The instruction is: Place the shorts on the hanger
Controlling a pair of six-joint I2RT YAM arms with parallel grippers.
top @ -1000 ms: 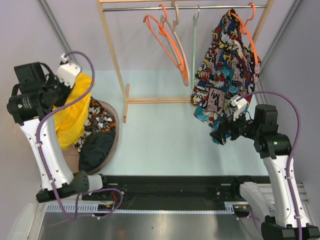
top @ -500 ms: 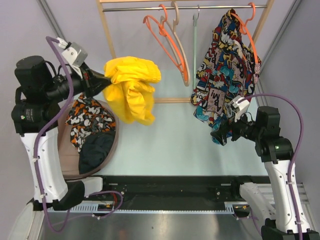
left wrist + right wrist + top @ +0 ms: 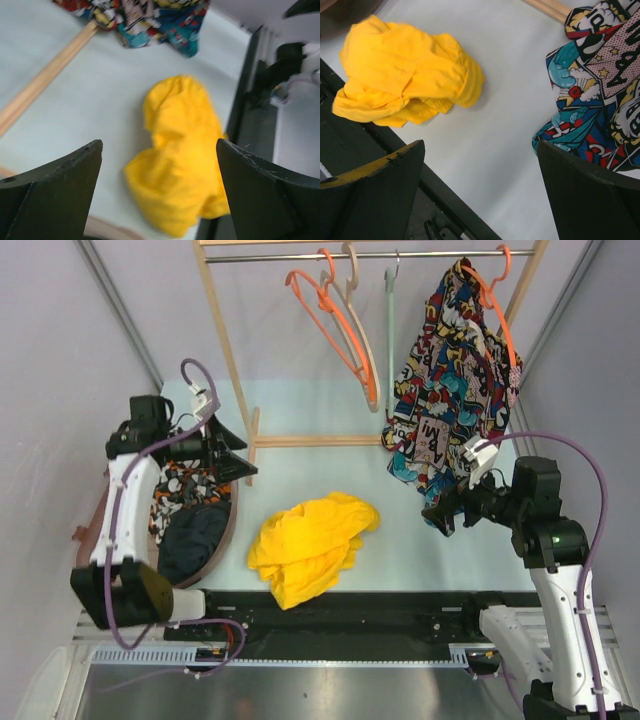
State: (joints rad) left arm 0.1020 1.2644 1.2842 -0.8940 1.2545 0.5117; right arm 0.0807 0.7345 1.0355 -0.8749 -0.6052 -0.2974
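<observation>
The left gripper (image 3: 236, 452) is released, its two fingers (image 3: 60, 185) spread wide with nothing between them. Just beside and below it sits a round basket (image 3: 233, 520) holding an orange-black-white patterned cloth (image 3: 185, 485) and a dark garment (image 3: 192, 540). Ahead of its fingertips the shorts (image 3: 310, 545) lie in a crumpled yellow heap on the pale table (image 3: 330, 465), touching neither gripper.

The right gripper (image 3: 438, 512) is also spread wide and holds nothing. The shorts lie well off to one side of it, and the comic-print garment (image 3: 455, 380) hangs just beside its fingers. Beyond both grippers, the mint-green hanger (image 3: 389, 330) hangs from the wooden rack (image 3: 225, 350), between a beige hanger (image 3: 358, 310) and the comic-print garment, well apart from the shorts.
</observation>
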